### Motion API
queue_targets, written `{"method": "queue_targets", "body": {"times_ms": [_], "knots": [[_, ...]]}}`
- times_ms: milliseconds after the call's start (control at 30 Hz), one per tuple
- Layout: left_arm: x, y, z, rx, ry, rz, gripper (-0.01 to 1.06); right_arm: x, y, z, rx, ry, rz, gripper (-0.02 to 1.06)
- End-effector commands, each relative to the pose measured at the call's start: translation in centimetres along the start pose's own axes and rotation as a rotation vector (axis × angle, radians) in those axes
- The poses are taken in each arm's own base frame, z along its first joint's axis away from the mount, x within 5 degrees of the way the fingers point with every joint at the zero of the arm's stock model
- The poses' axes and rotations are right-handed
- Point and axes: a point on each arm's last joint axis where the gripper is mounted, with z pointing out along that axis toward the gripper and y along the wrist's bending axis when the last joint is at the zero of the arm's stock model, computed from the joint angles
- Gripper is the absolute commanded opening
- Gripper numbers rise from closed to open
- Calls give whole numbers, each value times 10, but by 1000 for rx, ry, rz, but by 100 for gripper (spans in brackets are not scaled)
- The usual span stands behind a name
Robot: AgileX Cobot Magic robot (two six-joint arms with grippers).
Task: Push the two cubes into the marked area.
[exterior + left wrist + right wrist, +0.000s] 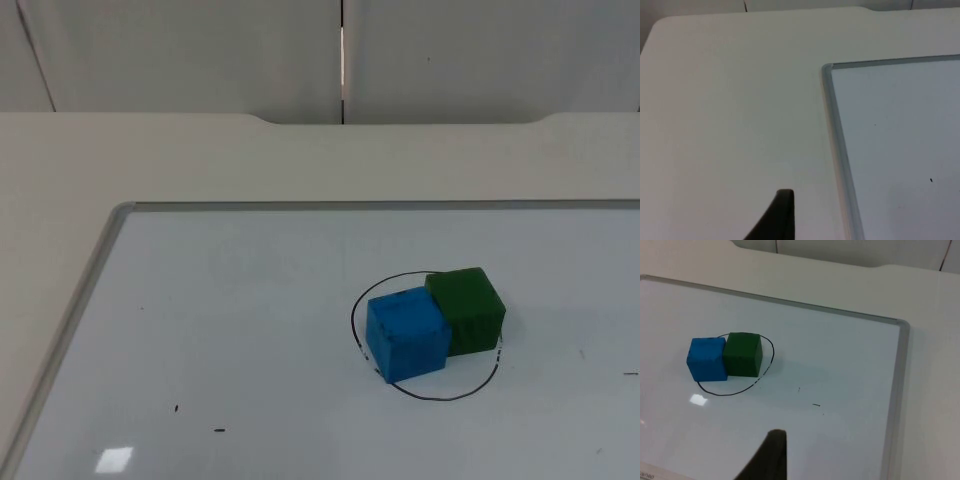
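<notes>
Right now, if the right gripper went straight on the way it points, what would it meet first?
Probably bare whiteboard: the right gripper's fingertip aims past the green cube and blue cube, which sit off to one side. Depth is unclear.

whiteboard [250, 300] cut off at picture edges, circle [430, 395] partly behind cubes [435, 322]

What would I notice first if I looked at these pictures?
The bright blue cube and the green cube, pressed side by side on the whiteboard. A thin black circle is drawn around them, and both cubes sit about on its line.
</notes>
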Motion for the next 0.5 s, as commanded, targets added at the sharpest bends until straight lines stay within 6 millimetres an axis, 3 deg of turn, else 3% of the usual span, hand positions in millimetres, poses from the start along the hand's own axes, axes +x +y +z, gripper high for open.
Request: {"method": "queue_targets", "body": {"times_ms": [0, 467], "knots": [[0, 0, 1, -23, -11, -11, 105, 2, 0, 2, 5, 3, 4, 105], [0, 0, 1, -42, -11, -22, 105, 2, 0, 2, 5, 3, 4, 105]]}}
